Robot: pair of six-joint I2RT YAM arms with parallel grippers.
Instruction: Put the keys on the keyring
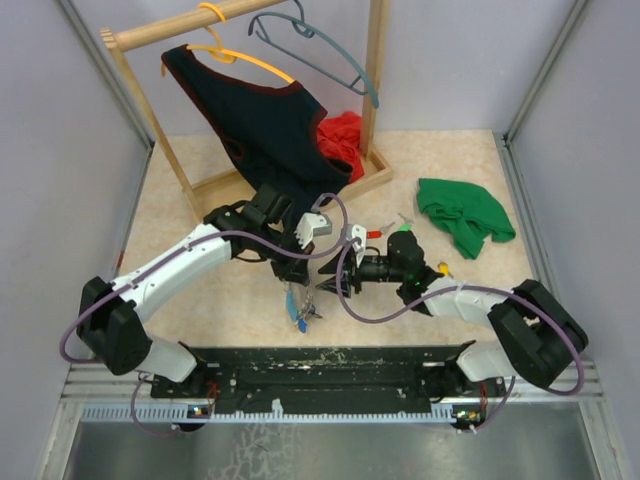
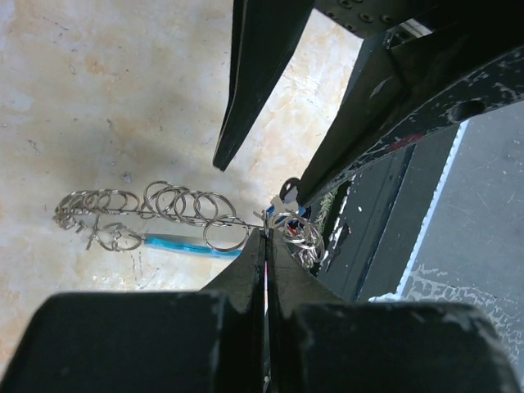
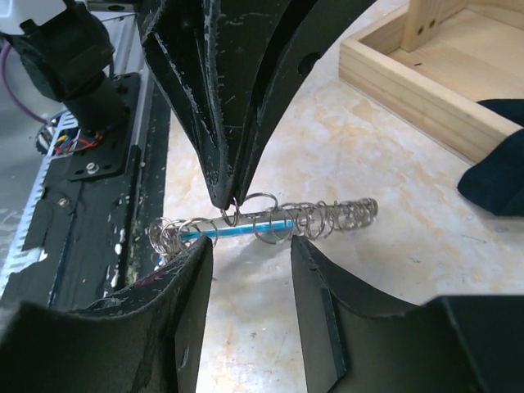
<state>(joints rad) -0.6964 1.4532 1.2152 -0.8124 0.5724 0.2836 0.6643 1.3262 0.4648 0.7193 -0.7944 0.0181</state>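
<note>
— 2 lilac walls flank a beige speckled table [image 1: 440, 160], right?
— Yes; wooden rack [image 1: 376, 90] behind, green cloth [image 1: 465, 215] right.
— And the keyring [image 3: 270, 223]?
— Pinched by 1 ring in the clenched left gripper [image 3: 230, 202]; the right gripper [image 3: 250, 246] gapes open just beside it.
— Its look?
— Silver rings chained along a blue strip.

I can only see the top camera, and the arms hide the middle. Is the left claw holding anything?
Observer: Yes. The right wrist view shows the left gripper pinched shut on one silver ring of the keyring.
Operator: And the other claw?
Observer: The right gripper is open, holding nothing.
Operator: What's the keyring like?
Observer: Linked silver rings strung along a blue strip.
</note>
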